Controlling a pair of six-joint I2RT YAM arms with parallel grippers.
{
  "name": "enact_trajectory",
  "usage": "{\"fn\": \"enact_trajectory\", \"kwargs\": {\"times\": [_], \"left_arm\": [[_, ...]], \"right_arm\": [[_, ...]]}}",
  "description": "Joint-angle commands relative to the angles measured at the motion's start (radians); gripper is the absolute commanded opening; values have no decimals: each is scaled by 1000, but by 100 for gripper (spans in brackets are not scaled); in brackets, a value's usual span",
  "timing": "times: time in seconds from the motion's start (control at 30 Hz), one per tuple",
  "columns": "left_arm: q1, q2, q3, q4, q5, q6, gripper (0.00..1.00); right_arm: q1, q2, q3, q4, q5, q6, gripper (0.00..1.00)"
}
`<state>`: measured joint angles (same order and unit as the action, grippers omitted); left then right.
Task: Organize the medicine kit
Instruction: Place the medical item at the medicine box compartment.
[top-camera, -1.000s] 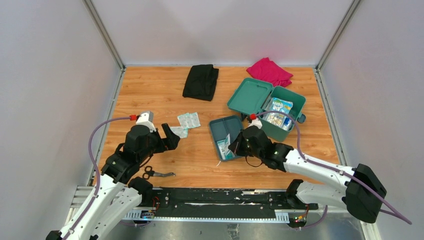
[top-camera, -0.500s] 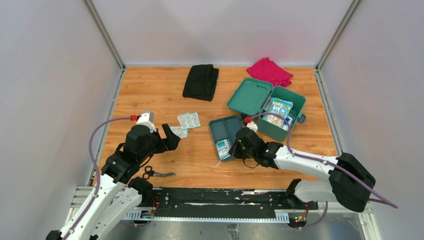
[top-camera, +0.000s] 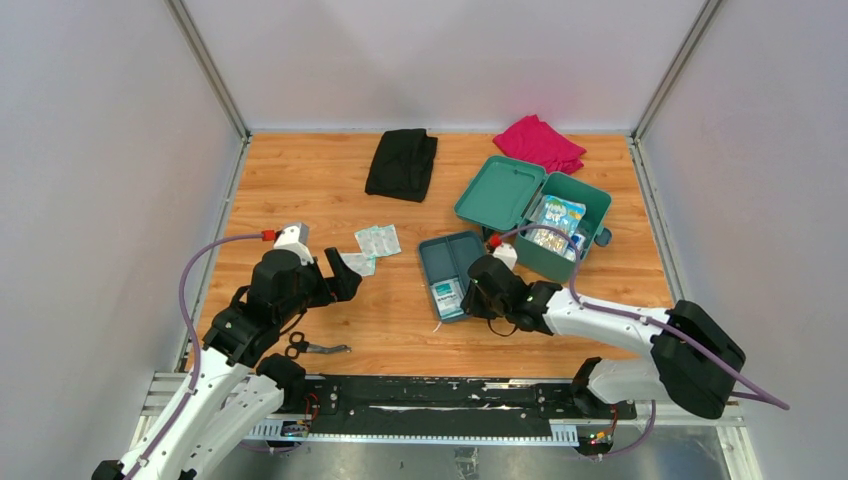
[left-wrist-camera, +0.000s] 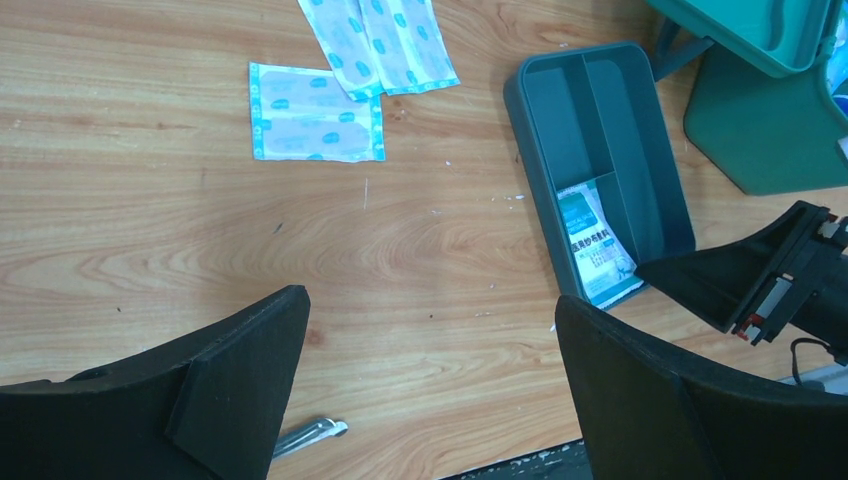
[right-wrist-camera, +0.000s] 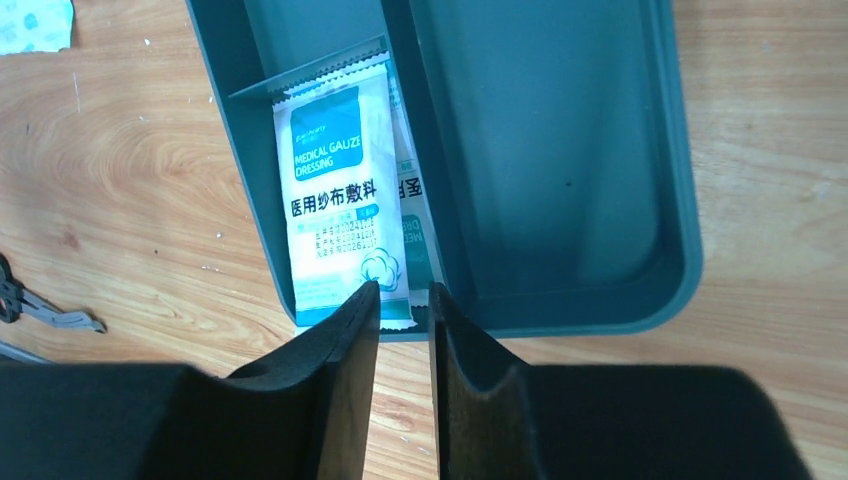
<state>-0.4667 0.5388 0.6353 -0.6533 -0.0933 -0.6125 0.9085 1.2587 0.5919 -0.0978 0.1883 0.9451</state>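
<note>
Top external view: the medicine kit (top-camera: 592, 197) stands open on the table (top-camera: 300, 190), its teal box just behind and to the right of the inner tray (top-camera: 457, 250), which lies flat on the wood outside the box. The kit's lid (top-camera: 503, 192) is swung open directly behind the tray, and packets fill the box. A gauze dressing packet (top-camera: 447, 297) lies in the near section of the tray's left-hand side. The right gripper (top-camera: 471, 293) sits at the tray's near edge. In the right wrist view its fingers (right-wrist-camera: 365, 320) stand a narrow slit apart, with nothing clamped between them. Their tips are right at the packet's near end, and a second packet (right-wrist-camera: 410, 215) lies partly tucked under the first. The left gripper (top-camera: 345, 276) hangs to the left of the tray, well apart from it. Its jaws are spread as wide as they go and hold nothing. Plaster strips (top-camera: 378, 240) lie flat just left of the tray's far end, and scissors (top-camera: 305, 347) lie near the table edge, left of the tray's near end. A black cloth (top-camera: 402, 163) lies behind and left of the tray, and a pink cloth (top-camera: 540, 142) behind and right of it.
</note>
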Motion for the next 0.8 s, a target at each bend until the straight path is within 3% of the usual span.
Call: {"fn": "enact_trajectory", "kwargs": {"times": [0.0, 0.13, 0.37, 0.57, 0.77], "left_arm": [[4, 3, -9, 12, 15, 6, 100], [5, 3, -9, 12, 12, 8, 100], [5, 0, -13, 13, 9, 3, 100], [5, 0, -23, 18, 11, -1, 100], [5, -5, -23, 18, 12, -2, 100]], "right_arm": [[-10, -54, 64, -128, 95, -45, 34], [-10, -100, 99, -194, 127, -93, 38], [-10, 2, 198, -147, -82, -217, 10], [-10, 200, 288, -134, -248, -237, 4], [-8, 280, 300, -123, -226, -234, 2]]}}
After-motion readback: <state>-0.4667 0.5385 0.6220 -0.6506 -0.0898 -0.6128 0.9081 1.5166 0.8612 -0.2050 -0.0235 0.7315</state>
